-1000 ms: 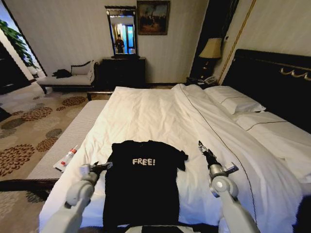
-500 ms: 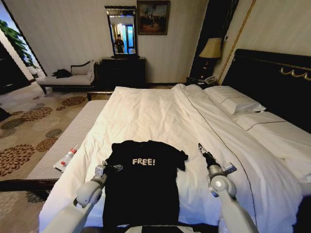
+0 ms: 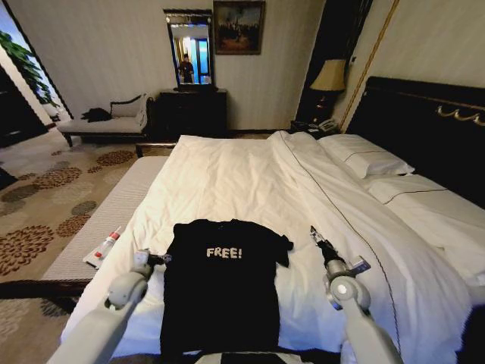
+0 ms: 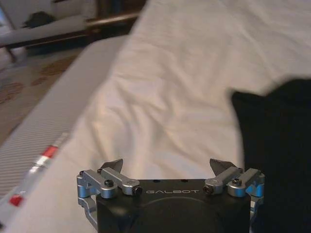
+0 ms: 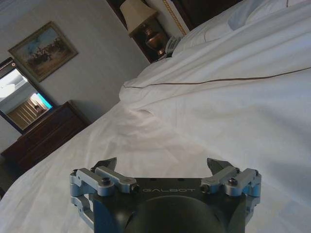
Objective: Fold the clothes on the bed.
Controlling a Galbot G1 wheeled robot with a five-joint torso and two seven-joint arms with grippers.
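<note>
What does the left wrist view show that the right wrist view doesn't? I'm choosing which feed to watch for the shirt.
Left wrist view: the black T-shirt edge beside the open left gripper, and a red-and-white tube on the bench. Right wrist view: the open right gripper, a lamp, a framed picture and a dark dresser. Both: the bed and its white duvet.

The T-shirt (image 3: 223, 284) was black with white "FREE!" lettering; the duvet (image 3: 242, 182) was white; the carpet (image 3: 45, 197) bore brown floral medallions.
</note>
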